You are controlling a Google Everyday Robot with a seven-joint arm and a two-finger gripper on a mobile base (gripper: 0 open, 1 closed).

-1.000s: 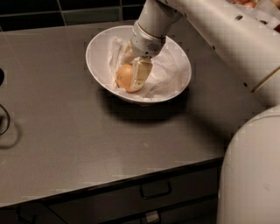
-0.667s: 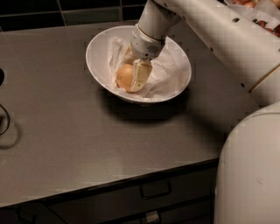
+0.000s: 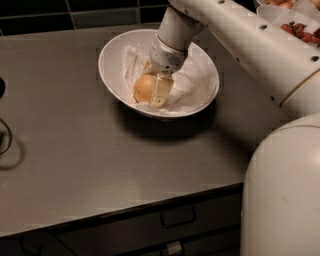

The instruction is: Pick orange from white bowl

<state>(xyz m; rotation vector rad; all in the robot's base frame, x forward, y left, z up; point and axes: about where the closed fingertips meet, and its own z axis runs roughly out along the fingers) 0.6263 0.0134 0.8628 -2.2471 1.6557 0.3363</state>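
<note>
White bowl [image 3: 202,67] is sitting on the grey counter [image 3: 75,165], towards the back, and it is lined with crumpled white paper [image 3: 192,82]. The orange [image 3: 141,87] is lying inside that bowl, on the left side of the paper, resting low against the lining. The arm [image 3: 240,35] is reaching in from the upper right, angling down over the rim, and the gripper [image 3: 154,91] is sitting right in the bowl, closing around the orange. One pale finger [image 3: 163,90] is sitting by the right side of the fruit, while the other is hiding behind it. The fruit is looking round and yellow-orange, touching the paper underneath.

Off in the top right corner, another white bowl [image 3: 267,12] is showing small red fruits [image 3: 302,32]. A dark cable [image 3: 7,137] is looping at the left edge of the counter. Below the front edge, dark drawers [image 3: 150,225] are showing their handles.
</note>
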